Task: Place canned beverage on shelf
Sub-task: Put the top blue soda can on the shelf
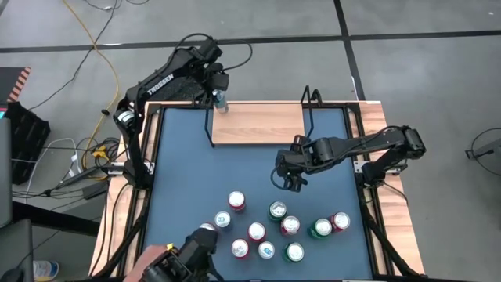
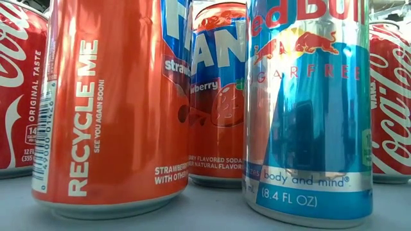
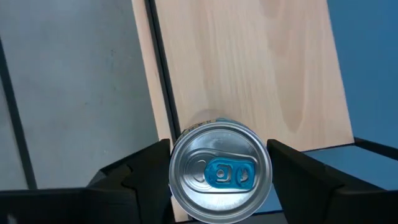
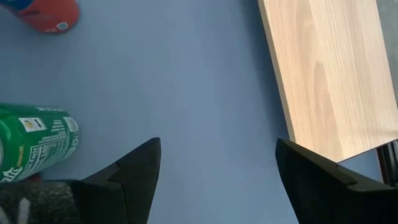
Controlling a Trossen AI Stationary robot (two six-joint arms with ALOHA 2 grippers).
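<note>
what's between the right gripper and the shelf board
Only bare blue table top: in the high view the open right gripper hovers just off the shelf board's near edge.

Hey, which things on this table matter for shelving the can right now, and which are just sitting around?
In the job:
- small light-wood shelf board with black wire ends
- silver can with blue tab, between the left gripper fingers at the shelf's left end
- right gripper, open above the blue table

Lying about:
- cluster of upright cans near the table's front
- green can
</note>
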